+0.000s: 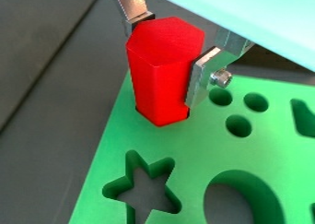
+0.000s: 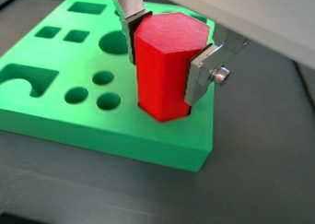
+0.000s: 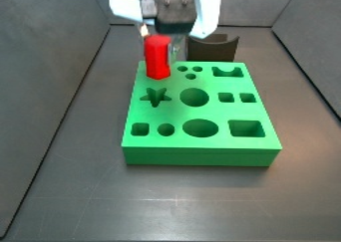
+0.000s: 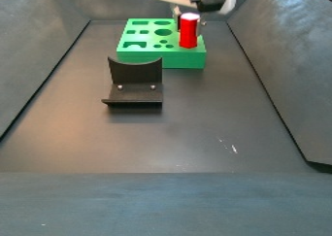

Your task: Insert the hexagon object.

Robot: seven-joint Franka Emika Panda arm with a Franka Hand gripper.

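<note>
Dark floor, green block with shaped holes. Gripper above block corner, fingers clamped on upright red hexagon; holes below unfilled.

Dark floor, two things on it, gripper overhead.
Down on the dark grey floor sits the green block with shaped holes, the fixture just before it, while the gripper hangs above the block's corner.
</note>
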